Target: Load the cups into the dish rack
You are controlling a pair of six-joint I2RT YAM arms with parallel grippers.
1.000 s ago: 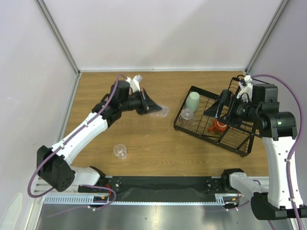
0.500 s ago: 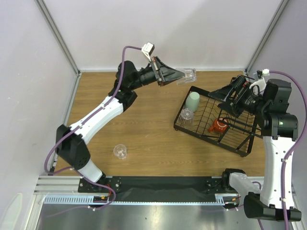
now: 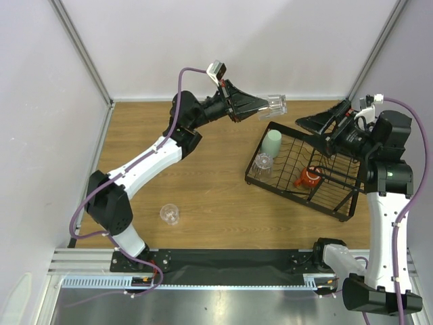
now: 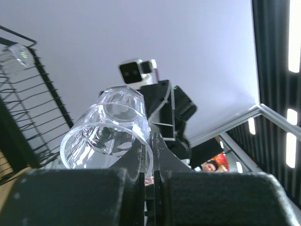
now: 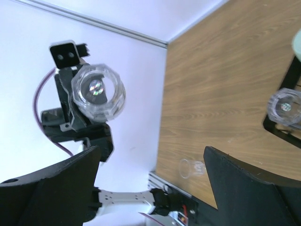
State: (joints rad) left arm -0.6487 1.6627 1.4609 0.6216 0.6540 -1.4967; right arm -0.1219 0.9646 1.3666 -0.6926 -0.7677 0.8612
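My left gripper is shut on the rim of a clear plastic tumbler and holds it high in the air, just left of the black wire dish rack; the tumbler fills the left wrist view and shows in the right wrist view. In the rack sit a mint-green cup, a clear tumbler and an orange-red mug. Another clear tumbler lies on the table at the front left. My right gripper is open and empty above the rack, facing the left gripper.
The wooden table is enclosed by white walls at the back and sides. The rack's taller basket section stands at the right, under my right arm. A black mat runs along the near edge between the arm bases.
My left gripper has carried the tumbler higher up and right toward the rack. My right gripper has risen from the rack and turned to face left.
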